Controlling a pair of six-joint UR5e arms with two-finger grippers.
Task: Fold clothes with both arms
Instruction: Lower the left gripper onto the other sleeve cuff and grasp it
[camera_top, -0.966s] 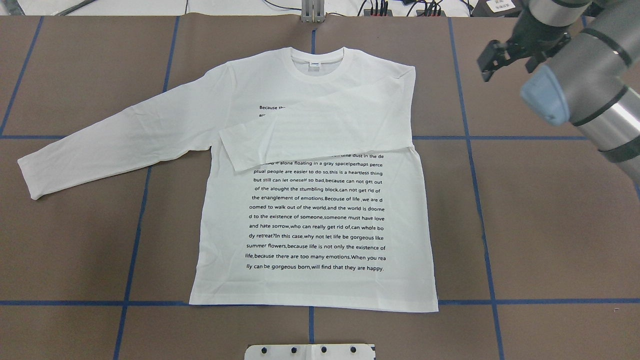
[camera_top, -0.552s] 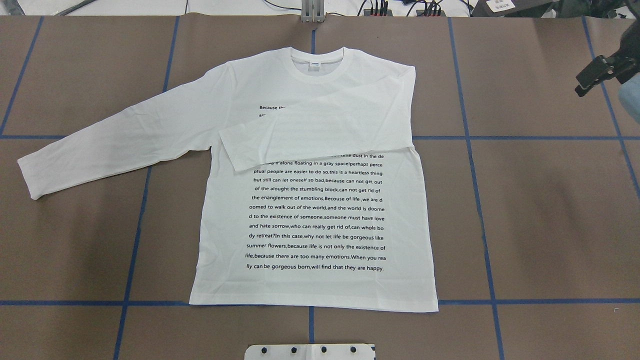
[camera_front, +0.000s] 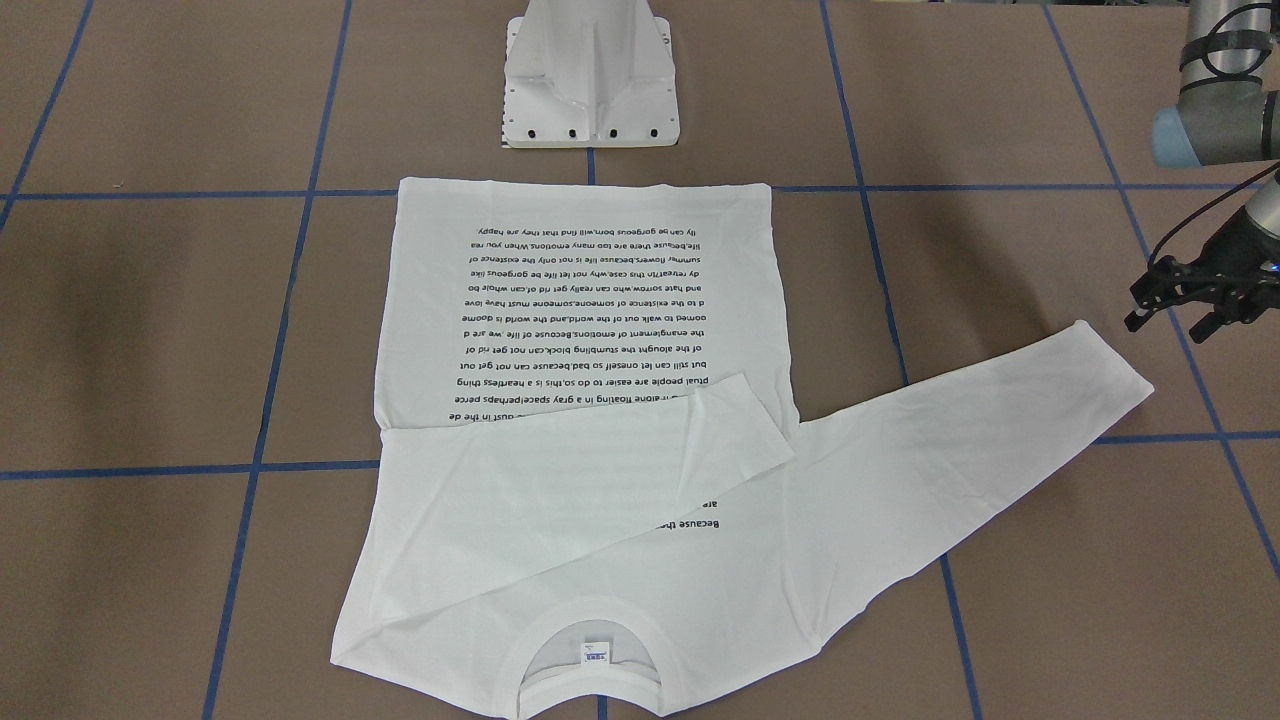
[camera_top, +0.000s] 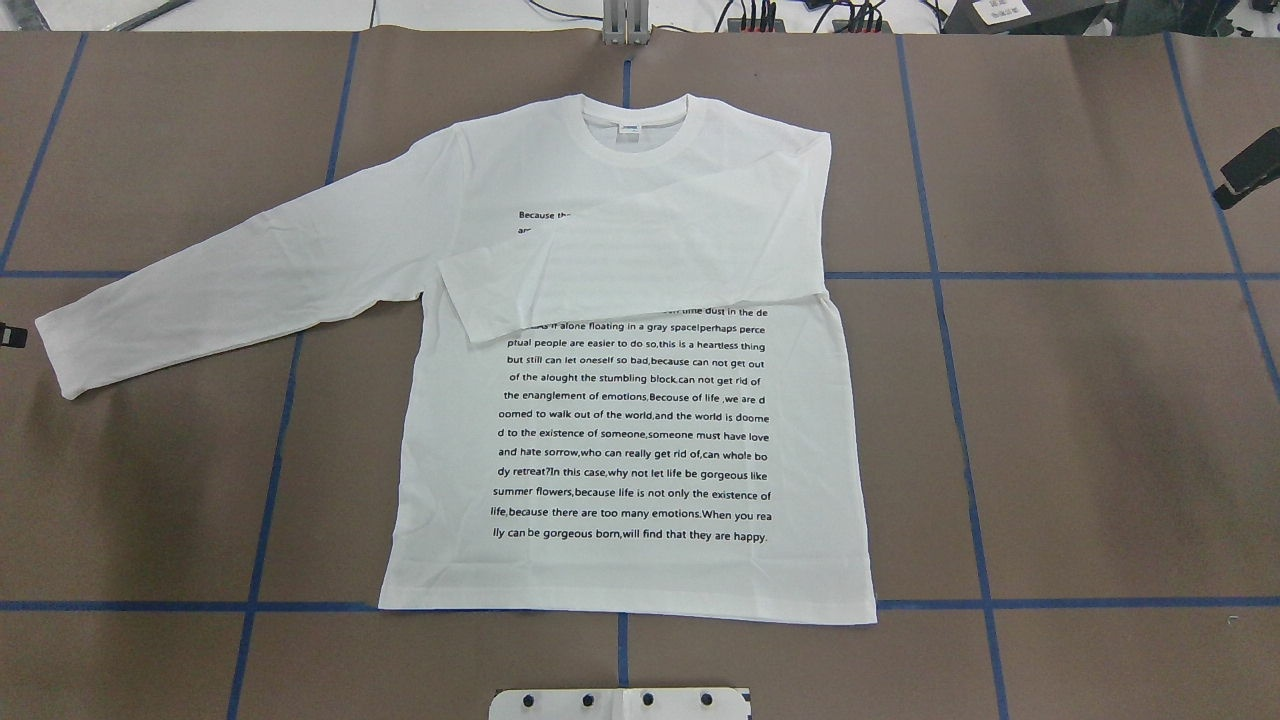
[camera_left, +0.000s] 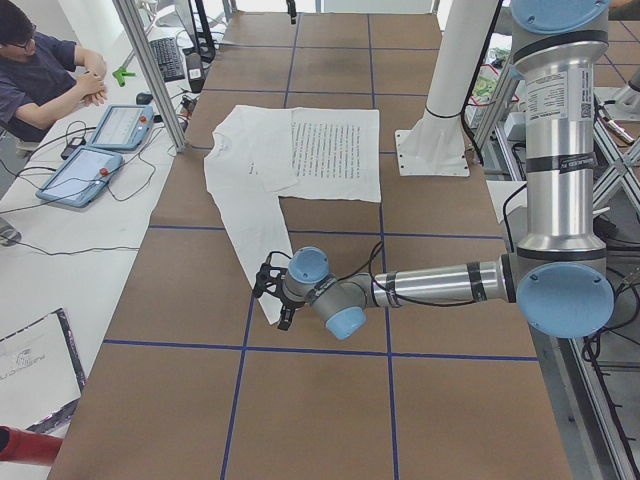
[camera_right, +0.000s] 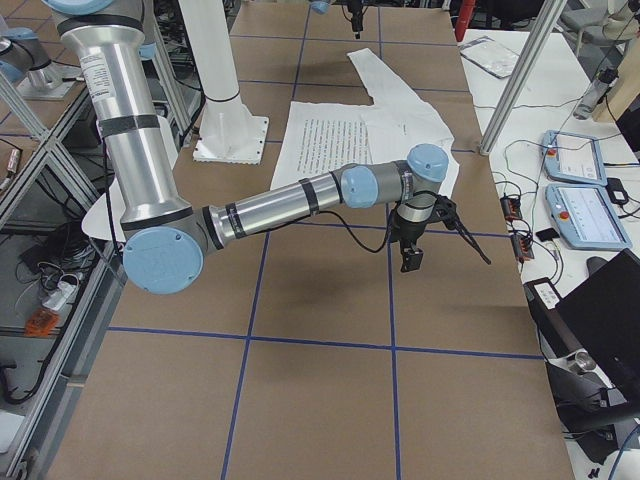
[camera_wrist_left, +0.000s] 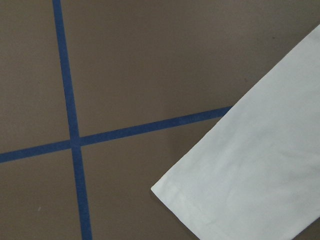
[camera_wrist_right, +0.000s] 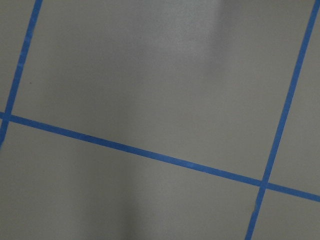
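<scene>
The white long-sleeved T-shirt (camera_top: 640, 420) lies flat on the brown table, text side up, collar (camera_top: 635, 130) at the far side. One sleeve (camera_top: 640, 270) is folded across the chest. The other sleeve (camera_top: 220, 290) stretches out to the view's left. My left gripper (camera_front: 1180, 310) is open and empty, just beside that sleeve's cuff (camera_front: 1110, 365) and apart from it; the cuff also shows in the left wrist view (camera_wrist_left: 240, 180). My right gripper (camera_top: 1243, 178) is open and empty over the table, at the overhead view's right edge, far from the shirt; only a finger shows overhead.
The white metal pedestal (camera_front: 590, 90) stands at the robot's side of the table, close to the shirt's hem. Blue tape lines (camera_wrist_right: 150, 152) cross the brown surface. A seated person (camera_left: 40, 70) and tablets (camera_left: 90, 165) are at the far bench.
My right arm has drawn back to the right, almost out of the overhead view. A tip of my left gripper has come in at that view's left edge. The shirt has not moved.
</scene>
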